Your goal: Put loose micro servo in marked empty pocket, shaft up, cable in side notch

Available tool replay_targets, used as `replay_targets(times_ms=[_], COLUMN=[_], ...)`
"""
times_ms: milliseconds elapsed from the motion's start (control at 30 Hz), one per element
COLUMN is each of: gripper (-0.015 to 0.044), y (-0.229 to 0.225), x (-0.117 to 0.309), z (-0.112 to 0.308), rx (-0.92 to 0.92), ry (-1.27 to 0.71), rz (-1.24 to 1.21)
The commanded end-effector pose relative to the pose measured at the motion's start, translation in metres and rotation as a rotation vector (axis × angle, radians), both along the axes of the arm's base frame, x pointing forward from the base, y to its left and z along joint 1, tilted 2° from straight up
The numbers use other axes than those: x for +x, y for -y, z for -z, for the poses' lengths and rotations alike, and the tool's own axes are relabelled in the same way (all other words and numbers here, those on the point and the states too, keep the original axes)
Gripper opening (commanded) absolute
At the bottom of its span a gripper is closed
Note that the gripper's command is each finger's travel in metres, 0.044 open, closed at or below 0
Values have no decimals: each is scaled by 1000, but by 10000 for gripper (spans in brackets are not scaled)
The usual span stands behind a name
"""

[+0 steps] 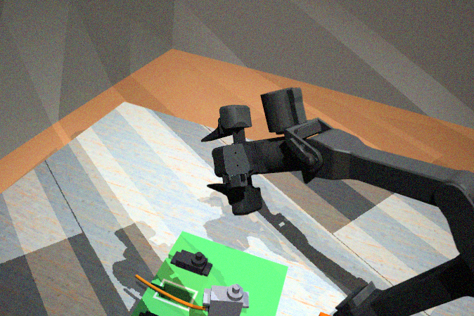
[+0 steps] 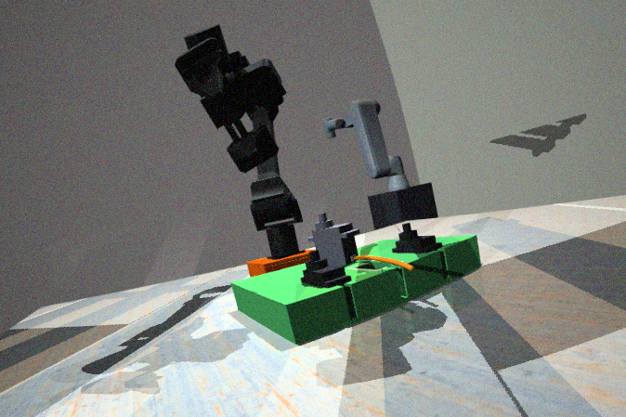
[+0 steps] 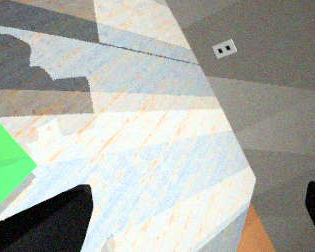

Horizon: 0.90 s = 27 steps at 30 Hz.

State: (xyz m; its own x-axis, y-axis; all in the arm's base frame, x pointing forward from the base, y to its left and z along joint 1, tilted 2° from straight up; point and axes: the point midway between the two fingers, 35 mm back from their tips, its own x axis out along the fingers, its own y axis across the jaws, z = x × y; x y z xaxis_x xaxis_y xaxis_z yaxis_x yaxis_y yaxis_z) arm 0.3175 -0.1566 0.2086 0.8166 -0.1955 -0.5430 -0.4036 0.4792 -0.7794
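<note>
The loose grey micro servo (image 1: 225,303) (image 2: 328,246) stands upright on the green deck (image 1: 252,266) (image 2: 272,291), beside the marked pocket, its output shaft up and its body well above the deck. Its underside is cut off in the top view and hidden in the exterior view. Its orange cable (image 1: 168,295) (image 2: 384,261) runs above the pocket and past the deck's notched side. The pocket's white outline (image 1: 180,286) surrounds a dark, empty hole. My gripper (image 1: 205,162) (image 3: 200,196) is open and empty, high above the table and away from the servo.
A black servo (image 1: 191,262) (image 2: 326,273) sits in the deck on one side of the pocket, another black servo (image 2: 414,244) on the other. My arm's orange base (image 2: 278,264) is behind the deck in the exterior view. A grey arm (image 2: 369,138) on a dark block stands farther back.
</note>
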Motion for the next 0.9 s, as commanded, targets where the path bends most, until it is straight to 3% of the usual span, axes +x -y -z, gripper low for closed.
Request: replay_targets(times_ms=[0, 467, 867], gripper=[374, 6, 0], y=[0, -30, -63], x=[0, 7, 1], z=[1, 49, 91], rx=[5, 338, 570], ry=[-2, -203, -439], rz=[2, 158, 385])
